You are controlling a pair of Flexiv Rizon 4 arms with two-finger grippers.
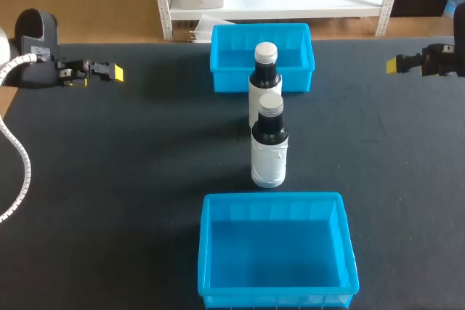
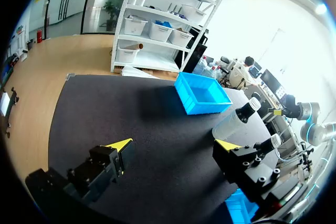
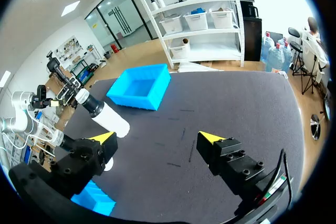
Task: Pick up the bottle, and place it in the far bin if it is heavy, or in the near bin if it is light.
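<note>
Two dark bottles with white labels and silver caps stand upright mid-table, the nearer bottle (image 1: 269,152) just in front of the farther bottle (image 1: 264,78). The far blue bin (image 1: 225,41) sits behind them and the near blue bin (image 1: 276,252) in front; both hold nothing. My left gripper (image 1: 109,72) hovers at the far left edge, open, with nothing between its fingers (image 2: 174,145). My right gripper (image 1: 398,64) hovers at the far right edge, likewise open (image 3: 157,137). Both bottles (image 2: 233,121) (image 3: 107,119) stand between the grippers, well apart from them.
The black table mat (image 1: 131,179) stretches wide on both sides of the bottles and bins. A white cable (image 1: 22,161) hangs from my left arm at the table's left edge.
</note>
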